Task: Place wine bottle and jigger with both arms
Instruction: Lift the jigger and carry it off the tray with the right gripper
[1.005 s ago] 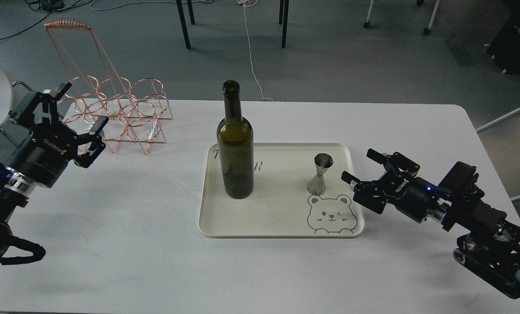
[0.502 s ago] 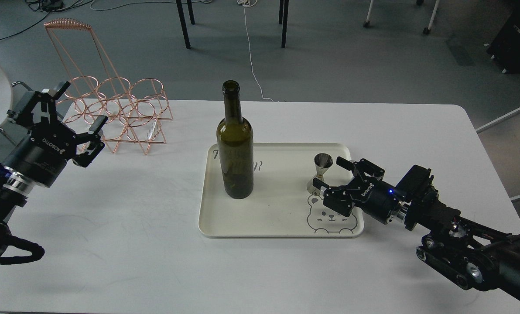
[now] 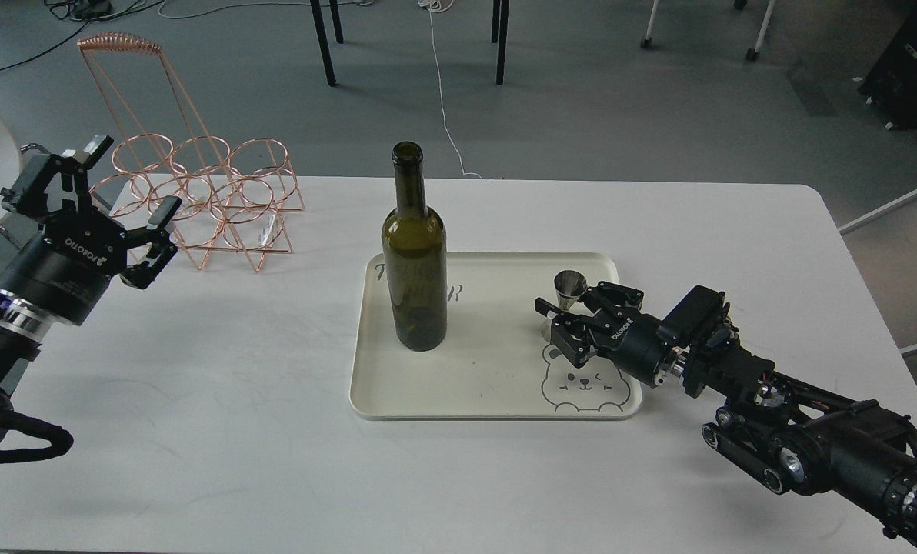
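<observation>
The dark green wine bottle stands upright on the left part of a cream tray. The silver jigger stands upright on the tray's right part, above a printed bear. My right gripper has its fingers on either side of the jigger's lower half, which it partly hides. I cannot tell whether the fingers touch it. My left gripper is open and empty at the far left, in front of a copper wire rack, well away from the bottle.
The copper wire bottle rack stands at the table's back left, just right of my left gripper. The white table reaches its edge at the right. Chair and table legs stand on the floor beyond.
My right arm has reached left over the tray's edge and its fingers are now on either side of the jigger. My left gripper has drawn back a little to the left and up. Bottle and jigger have not moved.
</observation>
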You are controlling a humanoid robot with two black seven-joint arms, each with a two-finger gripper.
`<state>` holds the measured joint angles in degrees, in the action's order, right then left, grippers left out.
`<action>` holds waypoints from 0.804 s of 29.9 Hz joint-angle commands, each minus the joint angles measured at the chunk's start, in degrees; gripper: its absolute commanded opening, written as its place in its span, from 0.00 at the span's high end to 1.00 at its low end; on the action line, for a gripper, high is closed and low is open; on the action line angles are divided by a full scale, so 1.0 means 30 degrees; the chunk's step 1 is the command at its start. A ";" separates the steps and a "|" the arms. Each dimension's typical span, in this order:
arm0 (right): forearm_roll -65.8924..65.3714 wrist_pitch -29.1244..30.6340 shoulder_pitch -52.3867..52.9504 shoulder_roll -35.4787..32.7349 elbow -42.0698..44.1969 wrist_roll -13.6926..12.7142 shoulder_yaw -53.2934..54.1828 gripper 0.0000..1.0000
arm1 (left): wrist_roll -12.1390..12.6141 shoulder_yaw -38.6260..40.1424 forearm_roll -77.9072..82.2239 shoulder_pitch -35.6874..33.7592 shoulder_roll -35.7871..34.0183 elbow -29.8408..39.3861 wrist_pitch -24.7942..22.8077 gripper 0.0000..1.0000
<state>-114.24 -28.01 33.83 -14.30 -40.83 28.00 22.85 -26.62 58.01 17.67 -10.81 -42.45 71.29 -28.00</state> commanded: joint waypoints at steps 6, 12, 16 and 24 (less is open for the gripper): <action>0.0403 0.0004 0.0032 -0.0885 -0.0595 0.0002 0.0236 0.85 | -0.0002 0.0029 -0.0001 -0.0001 0.0001 -0.0003 0.0001 0.02; 0.1223 0.0004 -0.0026 -0.3021 -0.3026 0.0002 0.1816 0.84 | -0.0002 0.0058 -0.0001 -0.0001 0.0001 -0.0003 0.0001 0.02; 0.2626 0.0004 -0.0201 -0.4896 -0.3673 0.0002 0.2521 0.84 | -0.0002 0.0029 0.0028 -0.0001 0.0030 -0.0003 0.0001 0.02; 0.7342 0.0004 -0.0904 -0.7799 -0.3032 0.0002 0.1850 0.84 | -0.0002 0.0029 0.0029 -0.0001 -0.0029 -0.0003 0.0001 0.02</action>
<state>-97.16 -27.99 31.74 -35.66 -51.15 28.00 29.54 -26.64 58.09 17.74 -10.81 -42.40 71.27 -28.00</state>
